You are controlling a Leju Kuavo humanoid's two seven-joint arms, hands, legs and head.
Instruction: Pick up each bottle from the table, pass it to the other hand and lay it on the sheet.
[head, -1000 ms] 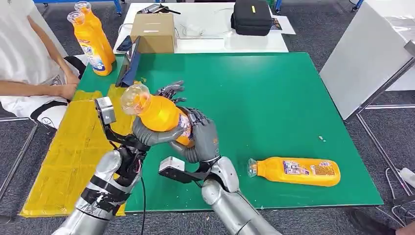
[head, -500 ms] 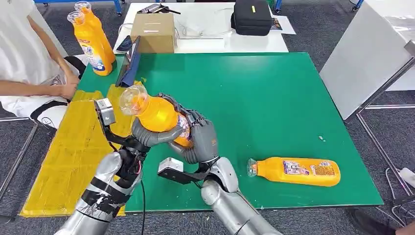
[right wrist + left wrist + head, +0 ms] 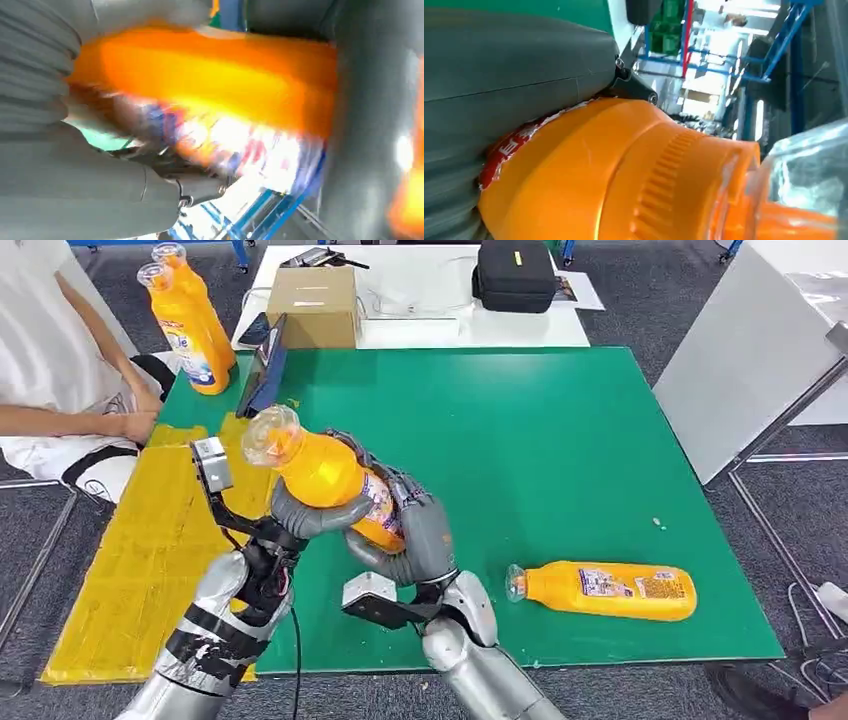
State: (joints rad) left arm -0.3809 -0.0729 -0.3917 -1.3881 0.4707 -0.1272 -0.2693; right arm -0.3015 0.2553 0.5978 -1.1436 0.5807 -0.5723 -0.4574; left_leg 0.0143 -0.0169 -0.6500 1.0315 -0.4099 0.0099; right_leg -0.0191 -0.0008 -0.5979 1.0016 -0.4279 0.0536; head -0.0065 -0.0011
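Held bottle (image 3: 325,475) raised slightly, gripped by both left hand (image 3: 300,515) and right hand (image 3: 415,535), above green table (image 3: 560,440)

Green table (image 3: 560,440) with a yellow sheet (image 3: 140,550) and bottles.
The sheet lies along the table's left side, hanging past the near edge. One orange bottle (image 3: 605,590) lies on its side near the front right, cap pointing left. Two more bottles (image 3: 190,325) stand upright, just beside each other, at the far left corner. A dark tablet (image 3: 265,370) stands tilted next to them.
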